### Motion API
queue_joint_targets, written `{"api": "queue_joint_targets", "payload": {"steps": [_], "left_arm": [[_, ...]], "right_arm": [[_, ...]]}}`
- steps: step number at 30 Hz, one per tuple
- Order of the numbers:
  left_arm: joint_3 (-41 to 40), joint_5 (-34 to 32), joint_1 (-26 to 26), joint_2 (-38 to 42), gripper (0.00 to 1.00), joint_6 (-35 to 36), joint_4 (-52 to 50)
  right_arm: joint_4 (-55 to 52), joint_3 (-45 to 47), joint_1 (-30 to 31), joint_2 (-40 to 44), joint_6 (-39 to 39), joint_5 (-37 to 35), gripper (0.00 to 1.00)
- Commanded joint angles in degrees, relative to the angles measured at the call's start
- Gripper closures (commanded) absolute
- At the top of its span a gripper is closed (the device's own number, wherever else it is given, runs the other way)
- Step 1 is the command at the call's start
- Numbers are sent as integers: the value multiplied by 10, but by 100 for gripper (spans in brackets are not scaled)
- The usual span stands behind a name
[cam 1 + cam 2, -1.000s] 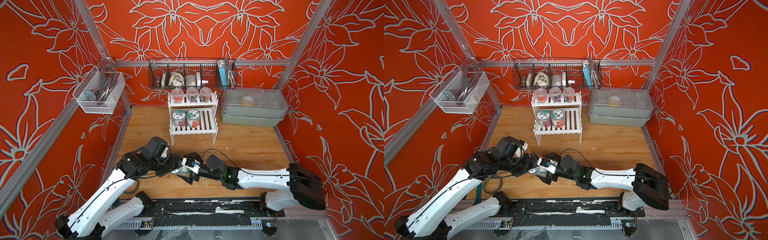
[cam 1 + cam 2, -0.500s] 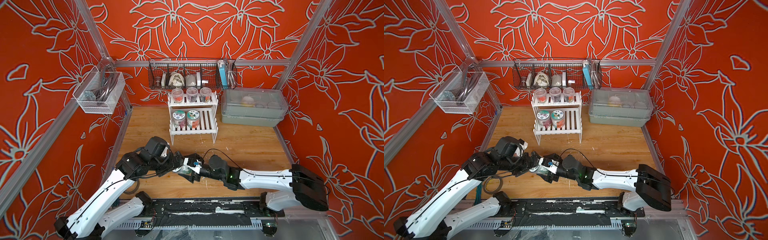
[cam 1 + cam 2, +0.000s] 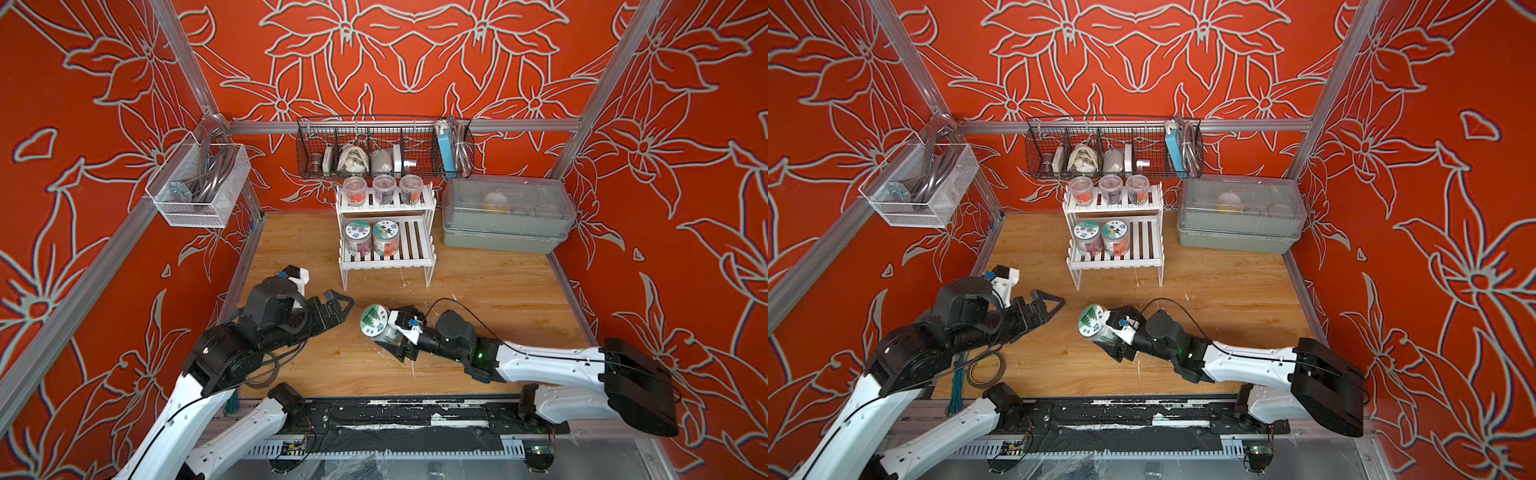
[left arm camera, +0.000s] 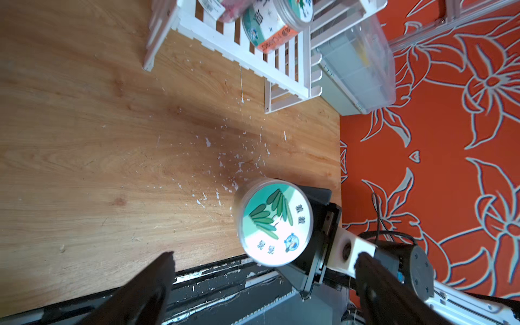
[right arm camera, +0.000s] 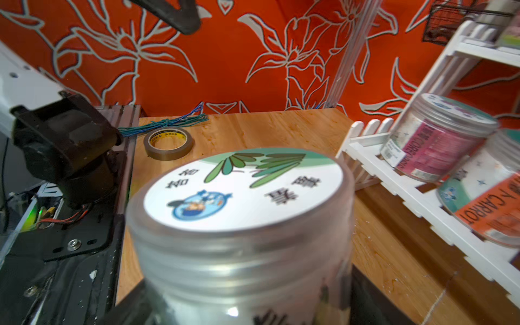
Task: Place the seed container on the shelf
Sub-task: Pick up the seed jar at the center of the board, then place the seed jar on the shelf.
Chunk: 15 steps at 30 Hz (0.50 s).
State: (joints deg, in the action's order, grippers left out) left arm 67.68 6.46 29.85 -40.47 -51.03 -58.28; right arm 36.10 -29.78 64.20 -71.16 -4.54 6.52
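Nearest the front, one right pincer (image 3: 394, 332) is clamping the single seed container (image 3: 374, 323) by its clear body. It is holding it tilted over the front middle of the desk (image 3: 478, 282), with the green-leaf lid facing the left pincer (image 3: 340, 308). That one left pincer is hovering just beside it, apart from it, its two fingers spread wide and carrying nothing. One tape roll (image 3: 985, 368) is lying at the desk's front left edge. Farther back, one white shelf (image 3: 409, 239) is standing well apart from the container, bearing five jars. Two larger jars (image 3: 358, 237) (image 3: 385, 237) are sitting on its lower tier and three smaller jars (image 3: 354, 190) (image 3: 383, 189) (image 3: 410, 189) on its upper. One grey lidded box (image 3: 505, 224) is resting beside it. One black wire basket (image 3: 384, 153) is hanging behind.
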Motion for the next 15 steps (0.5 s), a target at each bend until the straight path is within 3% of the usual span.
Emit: {"api": "queue_joint_targets", "payload": {"steps": [1,9,15], "left_arm": [[-14,-28,-7,16,1,8,-11],[-33,-23,-7,21,1,8,-6],[-35,-24,-8,21,1,8,-4]], "right_arm": [[55,16,-30,38,35,-23,39],[65,45,-124,108,57,-71,38],[101,40,-185,96,71,-95,38]]}}
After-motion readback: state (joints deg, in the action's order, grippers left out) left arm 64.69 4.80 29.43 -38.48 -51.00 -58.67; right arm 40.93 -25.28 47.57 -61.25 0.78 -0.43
